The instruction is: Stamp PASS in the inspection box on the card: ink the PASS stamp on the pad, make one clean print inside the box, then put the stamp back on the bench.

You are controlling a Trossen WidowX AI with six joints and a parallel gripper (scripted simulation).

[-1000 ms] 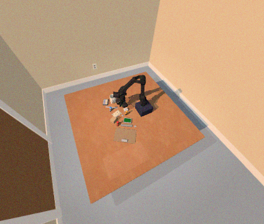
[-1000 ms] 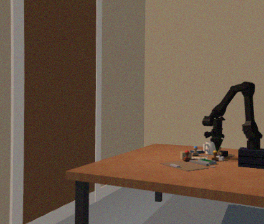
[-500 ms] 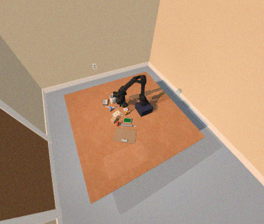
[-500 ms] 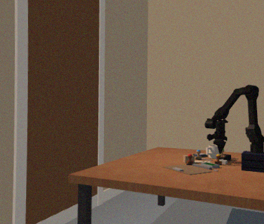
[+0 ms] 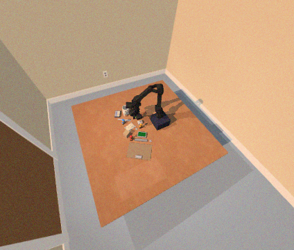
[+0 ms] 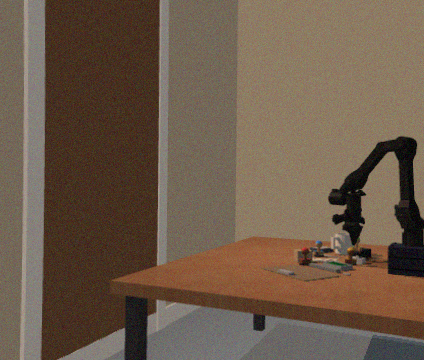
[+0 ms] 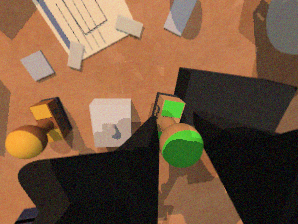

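My gripper (image 5: 136,117) (image 6: 355,242) (image 7: 174,119) points down and is shut on the green-knobbed stamp (image 7: 182,145). Its lettering is not readable, and I cannot tell how far its base is above the bench. The pale card (image 7: 60,11) (image 5: 130,127) lies at the upper left of the wrist view, with printed lines and a box outline; its upper part is cut off. Small pale blocks sit on its near edge. A flat green pad in a pale surround (image 5: 142,134) lies near the card. Print shows on the visible part of the card.
A yellow-knobbed stamp (image 7: 25,142) (image 6: 350,252) and a white block (image 7: 111,112) stand left of my fingers in the wrist view. A dark box (image 7: 235,97) is close on the right. A white mug (image 6: 342,243), blue stamp (image 6: 318,244) and red stamp (image 6: 305,253) stand around the card.
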